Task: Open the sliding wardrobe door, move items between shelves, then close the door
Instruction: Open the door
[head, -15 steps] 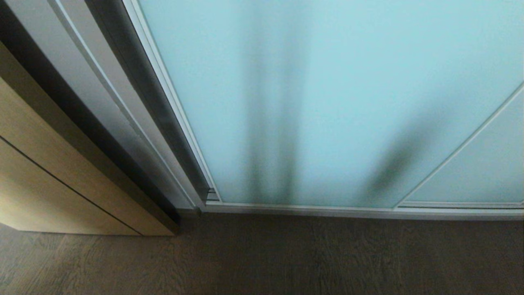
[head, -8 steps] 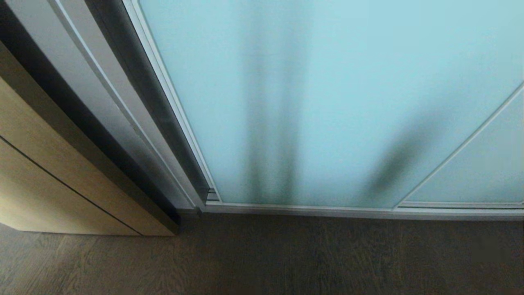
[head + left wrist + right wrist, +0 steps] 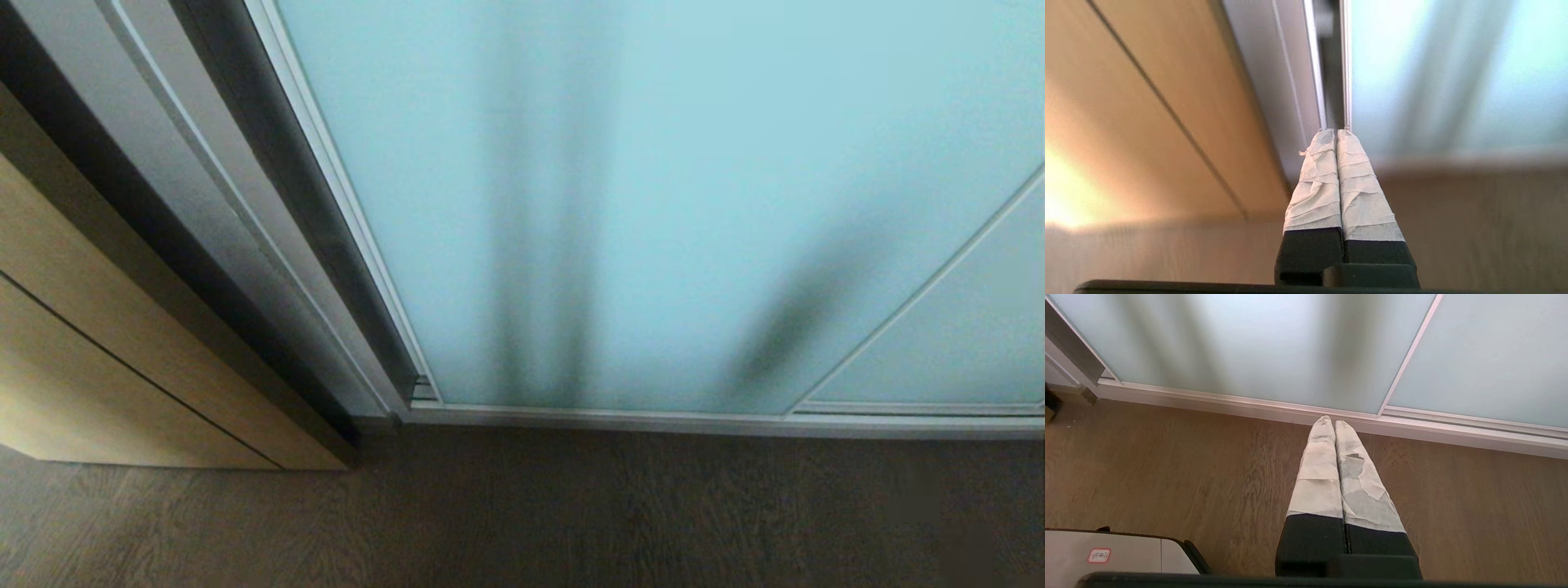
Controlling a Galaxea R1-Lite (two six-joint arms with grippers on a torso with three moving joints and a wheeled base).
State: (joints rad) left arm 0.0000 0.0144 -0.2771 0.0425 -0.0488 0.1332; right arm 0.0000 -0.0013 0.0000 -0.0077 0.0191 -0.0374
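While filling most of the head view from 12 round to 3 o'clock, the sliding wardrobe door (image 3: 653, 188) stands slightly open, pale aqua frosted glass with a thin silver frame (image 3: 343, 196) running from 11 down toward 7 o'clock. Shows blurred dark vertical shapes behind the glass near the centre and toward 4 o'clock; cannot tell what these are. Meets a second glass panel (image 3: 963, 343) at 4 o'clock, parted from it by a slim silver strip. Sits on a silver bottom track (image 3: 694, 420) crossing at 6 o'clock, just above the dark wood floor (image 3: 522, 514). Flanked at 9 o'clock by a light wood-grain door (image 3: 98, 343) with a dark groove, and between the two a grey upright. Seen in the left wrist view: left hand (image 3: 1336, 131), narrow, its tape-wrapped fingers (image 3: 1316, 183) pressed together with nothing between them, tips pointing at the dark gap beside the aqua door's frame, contact not clear. Seen in the right wrist view: right hand (image 3: 1330, 418), likewise fully narrowed and empty, hanging over the floor with tips near the bottom track. Neither hand inside the head view.
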